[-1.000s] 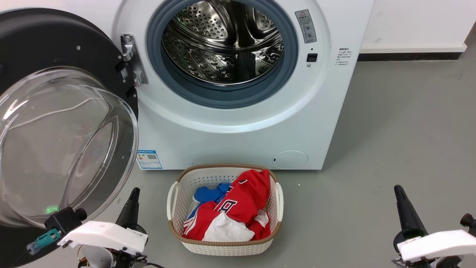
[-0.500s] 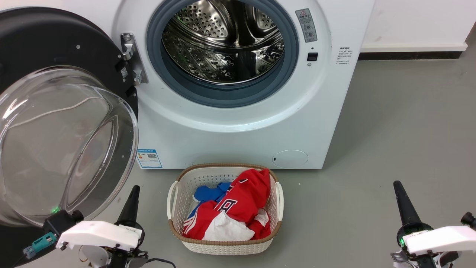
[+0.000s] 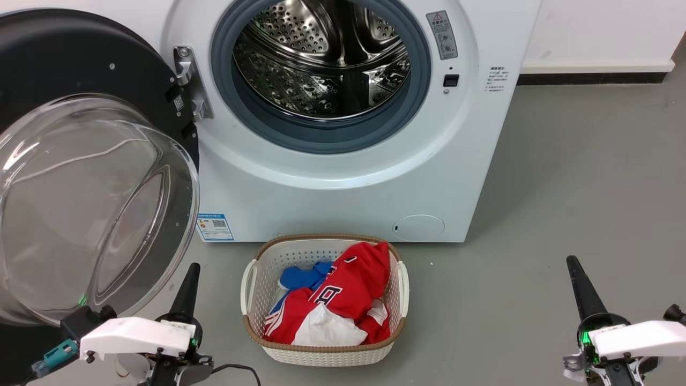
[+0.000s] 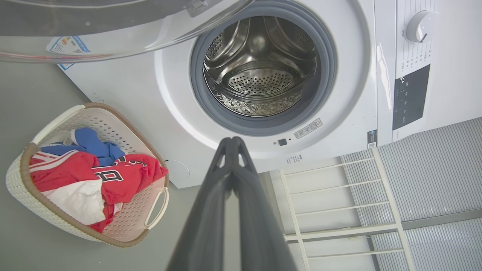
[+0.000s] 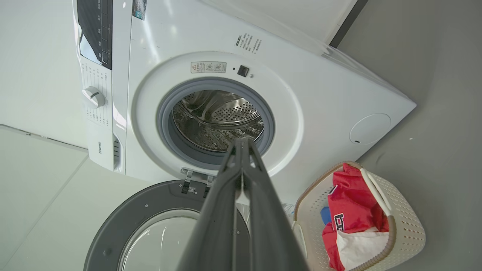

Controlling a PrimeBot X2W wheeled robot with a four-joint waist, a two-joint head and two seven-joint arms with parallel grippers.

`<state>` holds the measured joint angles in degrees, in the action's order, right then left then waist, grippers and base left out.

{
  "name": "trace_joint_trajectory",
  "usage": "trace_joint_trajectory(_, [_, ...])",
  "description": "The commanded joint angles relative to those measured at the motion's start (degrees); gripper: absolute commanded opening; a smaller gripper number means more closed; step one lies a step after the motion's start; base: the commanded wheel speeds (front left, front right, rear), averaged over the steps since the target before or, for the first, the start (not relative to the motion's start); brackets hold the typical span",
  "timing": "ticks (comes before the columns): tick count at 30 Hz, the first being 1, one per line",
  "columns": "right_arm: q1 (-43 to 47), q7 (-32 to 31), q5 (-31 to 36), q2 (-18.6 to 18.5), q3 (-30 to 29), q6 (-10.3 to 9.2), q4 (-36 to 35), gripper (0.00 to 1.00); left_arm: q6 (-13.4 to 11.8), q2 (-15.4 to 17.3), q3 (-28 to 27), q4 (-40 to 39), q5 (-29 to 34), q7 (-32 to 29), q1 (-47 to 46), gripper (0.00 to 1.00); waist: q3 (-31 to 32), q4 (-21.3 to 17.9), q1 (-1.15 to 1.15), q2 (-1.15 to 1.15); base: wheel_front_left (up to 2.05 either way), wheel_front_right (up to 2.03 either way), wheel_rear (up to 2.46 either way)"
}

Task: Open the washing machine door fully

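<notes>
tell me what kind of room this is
Most likely a laundry room: a white front-loading washing machine stands with its black door swung open, and a white laundry basket holding a red jersey sits on the grey floor before it.

White basket [image 3: 321, 355] of red clothes [image 3: 351, 289]

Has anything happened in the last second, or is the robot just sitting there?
Hardly anything. The whole head view slid up a touch, so the camera moved. The left gripper and right gripper shifted only slightly, both shut and empty. Nothing was grabbed or released. The washing machine door stays swung wide open, and the washing machine and laundry basket are unmoved.
</notes>
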<state>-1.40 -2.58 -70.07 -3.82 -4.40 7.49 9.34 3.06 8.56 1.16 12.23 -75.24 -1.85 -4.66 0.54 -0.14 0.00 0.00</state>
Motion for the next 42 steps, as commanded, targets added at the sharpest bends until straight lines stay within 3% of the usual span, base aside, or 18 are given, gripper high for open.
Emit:
trace_joint_trajectory(1, [-1.47,-0.19,-1.65,-0.35,-0.11,0.01,0.00,0.00,0.43,-0.15,-0.76,-0.18,-1.11,-0.34,-1.21,0.00,-0.02,0.01,0.00,0.00,0.00,0.00,0.00])
trace_joint_trajectory(42, [-4.75,-2.65,-20.57,-0.02,-0.83,0.00,4.15,0.00,4.18,-4.91,-6.79,1.62,-15.27,-4.03,-1.73,0.00,-0.60,0.12,0.00,0.00,0.00,0.00,0.00])
